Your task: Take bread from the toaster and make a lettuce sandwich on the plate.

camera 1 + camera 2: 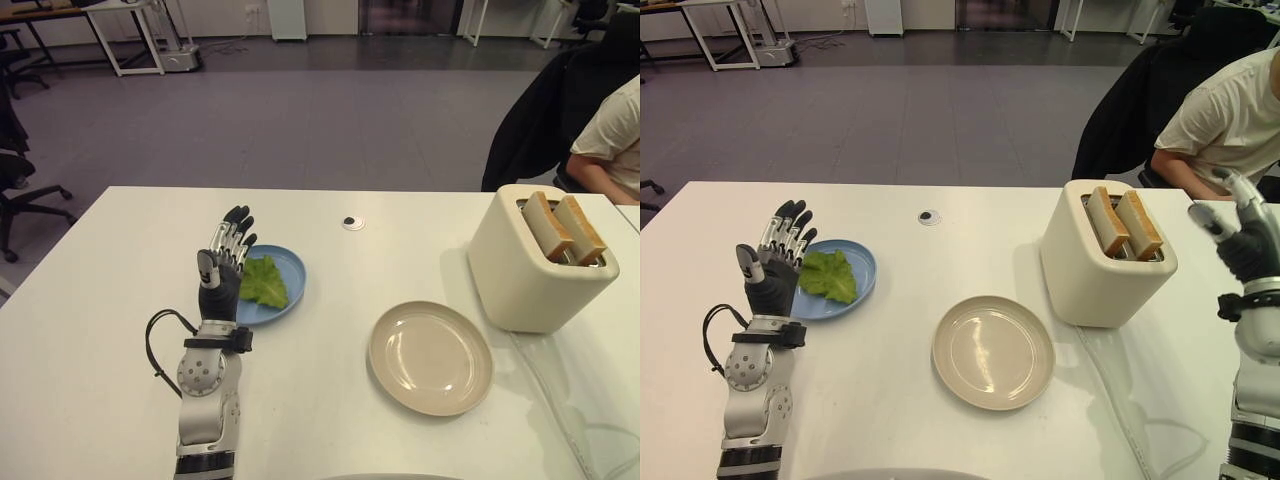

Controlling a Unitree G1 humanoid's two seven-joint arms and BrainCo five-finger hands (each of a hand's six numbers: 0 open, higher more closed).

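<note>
Now, you've got the white table (90, 300), with the cream toaster (520, 275) on its right side. The beige plate (430, 357) sits just left of it, the blue plate (291, 268) further left. Your left hand (222, 268) hovers at the blue plate's left edge, fingers spread, holding nothing. Your right hand (1248, 240) is right of the toaster, fingers loosely apart, holding nothing. Lettuce (263, 283) lies on the blue plate; two bread slices (565, 230) stand in the toaster.

Bright, even overhead light; glare on the plate (430, 358), soft shadow beside the toaster (535, 265).
</note>
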